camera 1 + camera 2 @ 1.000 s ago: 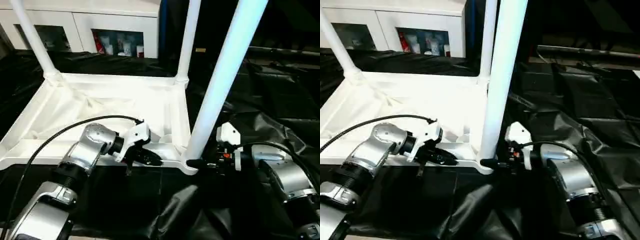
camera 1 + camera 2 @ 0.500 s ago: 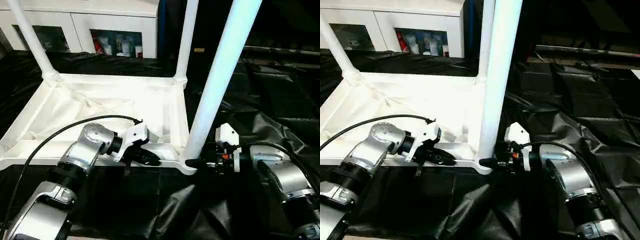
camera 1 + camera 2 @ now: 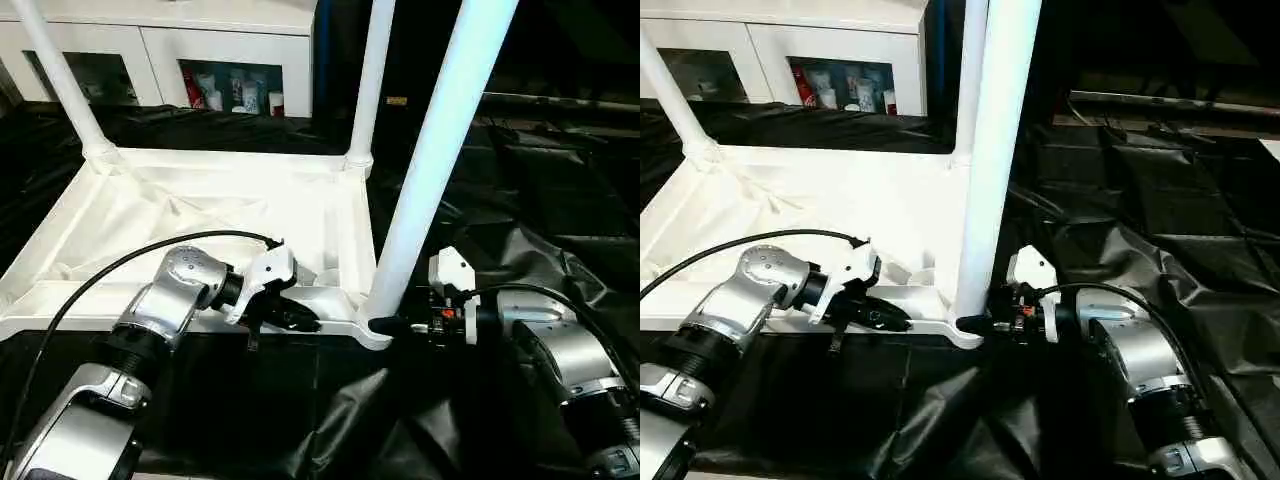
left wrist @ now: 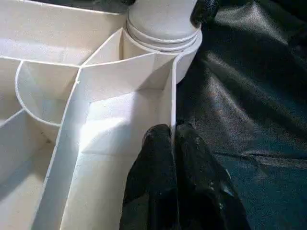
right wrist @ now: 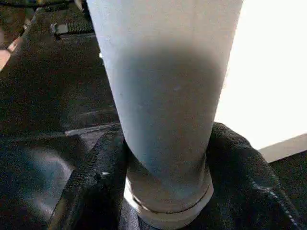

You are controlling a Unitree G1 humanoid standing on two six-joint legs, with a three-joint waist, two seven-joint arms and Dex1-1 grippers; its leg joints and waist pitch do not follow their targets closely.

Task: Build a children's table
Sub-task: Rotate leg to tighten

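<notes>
Black sheeting (image 3: 520,200) underlies all; left gripper (image 4: 171,143) pinches the top (image 3: 200,215), right gripper (image 5: 165,158) clasps a leg (image 3: 430,170).

The tabletop (image 3: 200,215) and legs (image 3: 440,150) look like smooth, slightly glossy white plastic. The sheet (image 3: 520,210) beneath is shiny, crinkled black plastic. The forearms (image 3: 165,305) are brushed silver metal.

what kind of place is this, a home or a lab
Probably an indoor robot test space rather than a lived-in home: black sheeting covers the work surface, an upturned table top lies on it mid-assembly, and a white glass-door cabinet stands behind.
</notes>
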